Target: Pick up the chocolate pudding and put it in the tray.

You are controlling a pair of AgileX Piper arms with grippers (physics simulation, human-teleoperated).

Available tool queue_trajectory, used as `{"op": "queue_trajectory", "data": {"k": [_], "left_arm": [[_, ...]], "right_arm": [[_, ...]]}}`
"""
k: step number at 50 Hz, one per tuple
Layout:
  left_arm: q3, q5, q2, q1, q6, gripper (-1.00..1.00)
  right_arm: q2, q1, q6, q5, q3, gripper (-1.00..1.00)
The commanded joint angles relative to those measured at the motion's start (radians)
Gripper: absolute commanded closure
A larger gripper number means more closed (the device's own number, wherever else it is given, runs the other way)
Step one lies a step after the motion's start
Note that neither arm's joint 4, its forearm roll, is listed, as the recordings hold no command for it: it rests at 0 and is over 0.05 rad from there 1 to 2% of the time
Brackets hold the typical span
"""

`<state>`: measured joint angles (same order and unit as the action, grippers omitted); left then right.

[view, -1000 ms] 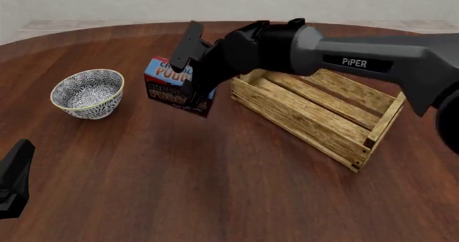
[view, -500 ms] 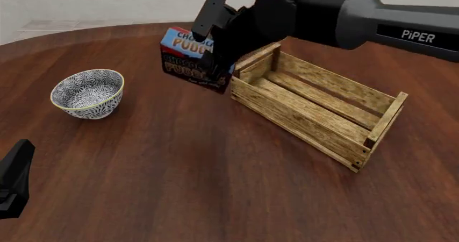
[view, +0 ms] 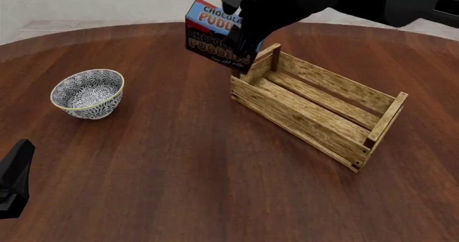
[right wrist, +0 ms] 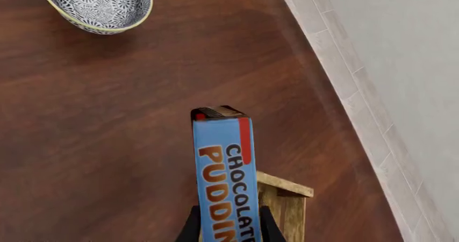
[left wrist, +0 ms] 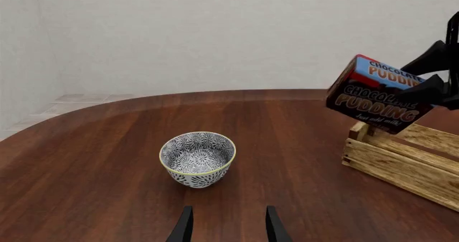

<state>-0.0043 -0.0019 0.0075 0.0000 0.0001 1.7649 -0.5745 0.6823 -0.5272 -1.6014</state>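
The right gripper (view: 240, 37) clamps the chocolate pudding (view: 215, 35), lifted clear of the table (view: 179, 161) above the tray's (view: 315, 110) left end post; its fingers largely cover the carton's right side, and the arm is cut off by the frame. The left gripper (left wrist: 226, 227) shows only fingertips, spread and empty, near the table's near edge. A patterned bowl (view: 87, 93) sits toward the left edge. Dark wood tabletop, pale wall beyond.

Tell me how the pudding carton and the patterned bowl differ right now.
The chocolate pudding is a rectangular carton, blue and brown; the bowl is round, black-and-white patterned. The carton is held in the air, tilted, in the right gripper; the bowl stands upright on the table. Neither is in the tray.
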Motion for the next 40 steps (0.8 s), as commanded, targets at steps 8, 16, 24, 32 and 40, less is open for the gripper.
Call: {"op": "queue_trajectory", "data": {"k": [8,16,24,32,40], "left_arm": [[0.0,0.0,0.0,0.0,0.0,-1.0],[0.0,0.0,0.0,0.0,0.0,-1.0],[0.0,0.0,0.0,0.0,0.0,-1.0],[0.0,0.0,0.0,0.0,0.0,-1.0],[0.0,0.0,0.0,0.0,0.0,-1.0]], "right_arm": [[-0.061,0.063,-0.012,0.002,0.047,1.0],[-0.083,0.09,-0.022,0.01,0.064,1.0],[-0.096,0.113,-0.061,0.038,0.095,1.0],[-0.094,0.132,-0.067,0.037,0.095,1.0],[-0.102,0.153,-0.08,0.057,0.122,1.0]]}}
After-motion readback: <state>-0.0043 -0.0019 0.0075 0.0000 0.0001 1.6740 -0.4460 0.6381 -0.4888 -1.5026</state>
